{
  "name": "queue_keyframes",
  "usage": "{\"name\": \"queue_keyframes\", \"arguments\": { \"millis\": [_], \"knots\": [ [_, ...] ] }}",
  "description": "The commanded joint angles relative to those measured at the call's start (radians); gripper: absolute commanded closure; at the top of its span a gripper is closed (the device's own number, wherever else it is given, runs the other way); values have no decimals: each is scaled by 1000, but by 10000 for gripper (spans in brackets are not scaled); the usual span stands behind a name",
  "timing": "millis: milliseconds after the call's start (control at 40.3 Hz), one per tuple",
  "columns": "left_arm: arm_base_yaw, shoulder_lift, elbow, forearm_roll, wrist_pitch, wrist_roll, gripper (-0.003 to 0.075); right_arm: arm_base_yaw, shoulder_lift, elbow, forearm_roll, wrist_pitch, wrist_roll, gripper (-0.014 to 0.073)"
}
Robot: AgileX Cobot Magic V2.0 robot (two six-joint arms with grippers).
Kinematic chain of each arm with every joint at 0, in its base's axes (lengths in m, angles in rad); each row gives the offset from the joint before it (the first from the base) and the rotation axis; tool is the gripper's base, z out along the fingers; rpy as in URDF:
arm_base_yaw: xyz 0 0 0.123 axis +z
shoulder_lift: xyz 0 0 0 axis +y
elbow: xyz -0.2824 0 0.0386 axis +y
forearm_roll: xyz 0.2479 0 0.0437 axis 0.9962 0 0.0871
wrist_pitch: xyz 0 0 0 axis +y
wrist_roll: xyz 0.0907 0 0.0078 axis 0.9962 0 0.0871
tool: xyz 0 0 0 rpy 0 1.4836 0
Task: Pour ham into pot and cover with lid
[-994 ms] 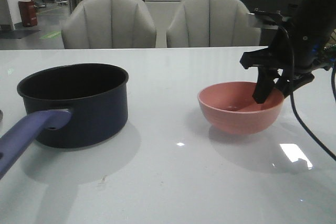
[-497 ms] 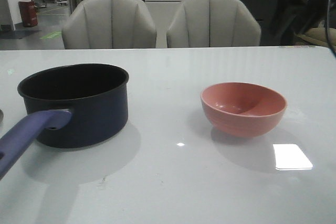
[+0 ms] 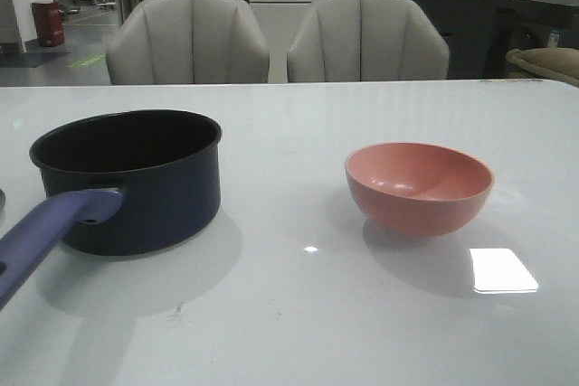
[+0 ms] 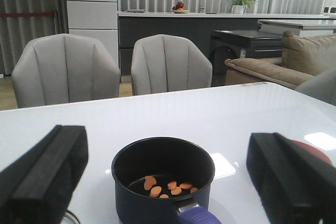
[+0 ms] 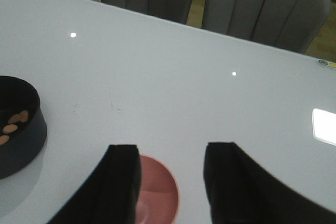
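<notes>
**Ham in the pot, right arm clear of the bowl**

Pink and empty, the bowl [image 3: 419, 187] sits alone on the white table [image 3: 298, 314], free of the right arm that a second ago had one finger dipped inside its rim; half a second ago that arm was already a dark blur near the top right of the front view, and now it has left that view altogether. From my remote seat, the right tool [image 5: 170, 182] shows in its own wrist camera hanging above the bowl, its jaws spread and holding nothing. The ham [image 4: 169, 186] lies as a scatter of orange pieces on the floor of the dark pot [image 3: 136, 178], which stands well apart from the bowl with its purple handle [image 3: 45, 228] pointing toward me. The left tool [image 4: 173, 182] hovers on the near side of the pot, jaws spread wide and empty.

I judge the pouring done, so only the covering is left. The lid is not plainly in any view (a glint of glass at the left wrist picture's lower edge may be it, but I cannot say). Finding and seating it falls most naturally to the left arm.
</notes>
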Motion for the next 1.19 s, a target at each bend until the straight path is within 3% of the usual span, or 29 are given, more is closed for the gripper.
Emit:
{"name": "queue_keyframes", "arguments": {
  "millis": [0,323,497,646,696,795,820,894,1167],
  "knots": [
    [-10,6,-26,-3,-83,-4,64,2,-121,101,1,-133,-1,183],
    [-10,6,-26,-3,-84,-4,64,2,-555,556,65,-422,0,183],
    [-10,6,-26,-3,-82,-4,64,2,-669,695,65,-423,0,183],
    [-10,6,-26,-3,-77,-4,64,2,-678,734,65,-417,0,196],
    [-10,6,-26,-5,-70,-4,64,2,-678,734,65,-416,0,247],
    [-10,6,-25,-5,-53,-4,64,2,-678,734,65,-398,0,459],
    [-10,6,-25,-5,-53,-4,64,2,-678,734,67,-396,0,477],
    [-10,6,-20,-5,-52,-4,64,2,-678,734,67,-398,0,433],
    [-7,68,-107,25,-57,-53,60,2,-678,734,67,-398,-1,435]
  ]
}}
